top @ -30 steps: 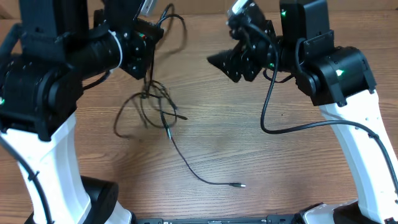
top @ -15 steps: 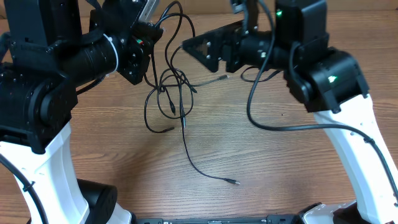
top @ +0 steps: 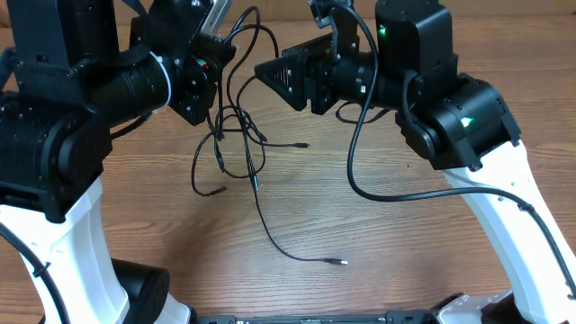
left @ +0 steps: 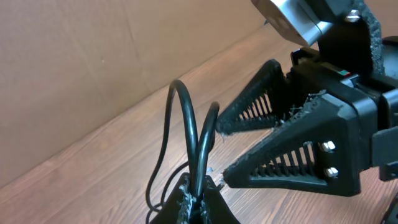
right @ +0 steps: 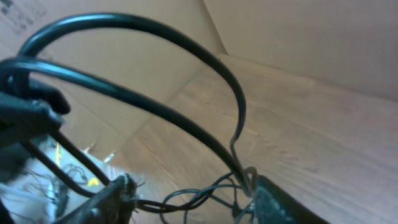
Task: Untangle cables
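**Left pinches the tangle, right gapes beside it**

Overhead: the left gripper (top: 214, 108) holds the cables (top: 236, 144) up from the wooden table (top: 405, 252). The knot hangs just below it, and one strand trails to a plug end (top: 337, 262) lying well apart. The right gripper (top: 270, 74) points at the raised loops.

Left wrist: the left gripper (left: 196, 200) is closed tight on the cables (left: 186, 121). The right gripper (left: 224, 152) stands just beyond them, spread wide.

Right wrist: the right gripper (right: 193, 202) is wide apart, with the cables (right: 180, 118) arching in front of it.
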`<state>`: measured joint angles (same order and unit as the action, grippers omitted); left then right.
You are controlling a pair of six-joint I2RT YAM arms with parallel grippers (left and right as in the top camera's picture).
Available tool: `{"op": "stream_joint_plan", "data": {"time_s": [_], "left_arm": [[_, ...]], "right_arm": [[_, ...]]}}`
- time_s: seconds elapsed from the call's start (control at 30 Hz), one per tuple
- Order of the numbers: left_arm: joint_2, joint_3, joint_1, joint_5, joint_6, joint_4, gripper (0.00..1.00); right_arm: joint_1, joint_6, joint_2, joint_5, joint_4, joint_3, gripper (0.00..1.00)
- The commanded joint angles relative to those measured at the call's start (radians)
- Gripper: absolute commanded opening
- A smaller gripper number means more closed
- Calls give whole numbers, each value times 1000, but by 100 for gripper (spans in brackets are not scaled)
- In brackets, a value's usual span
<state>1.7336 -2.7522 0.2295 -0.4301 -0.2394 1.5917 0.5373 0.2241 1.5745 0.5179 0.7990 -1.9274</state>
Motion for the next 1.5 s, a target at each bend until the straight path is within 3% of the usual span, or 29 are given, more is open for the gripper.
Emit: {"op": "stream_joint_plan", "data": {"time_s": [0.0,0.17,0.2,0.23,0.27,0.3,0.5,0.53,0.57,0.63,0.9,1.13,1.23,1.47], "left_arm": [[-13,-18,1,-16,0,2,4],[-13,-18,1,-16,0,11,4],[-13,-18,1,-16,0,13,4],[-13,-18,1,-16,0,16,4],[-13,-18,1,-16,0,20,4],[-13,-19,1,-16,0,22,4],[-13,-18,0,70,1,26,5],[-13,-18,-1,113,10,24,9],[-13,-18,-1,165,37,19,20],[-10,-18,-1,263,104,8,100],[0,-18,-1,435,280,13,100],[0,-18,0,423,293,21,100],[0,-18,0,400,292,27,100],[0,-18,0,380,293,35,100]], "right_arm": [[3,-41,17,-37,-12,-3,63],[6,-201,59,-47,-47,-3,70],[6,-260,71,-47,-47,-3,63],[6,-316,82,-47,-44,-3,47],[5,-347,92,-47,-43,-3,20],[3,-360,100,-47,-42,-3,4],[-21,-359,84,-49,-34,-10,4],[-34,-351,63,-67,-21,-20,4],[-52,-335,37,-99,-1,-37,4],[-103,-318,-24,-169,46,-80,4],[-362,-308,-231,-226,66,-117,4],[-396,-167,-319,-78,-304,-203,4],[-396,-145,-311,-82,-377,-256,4],[-426,-266,-272,-130,-203,-278,4]]}}
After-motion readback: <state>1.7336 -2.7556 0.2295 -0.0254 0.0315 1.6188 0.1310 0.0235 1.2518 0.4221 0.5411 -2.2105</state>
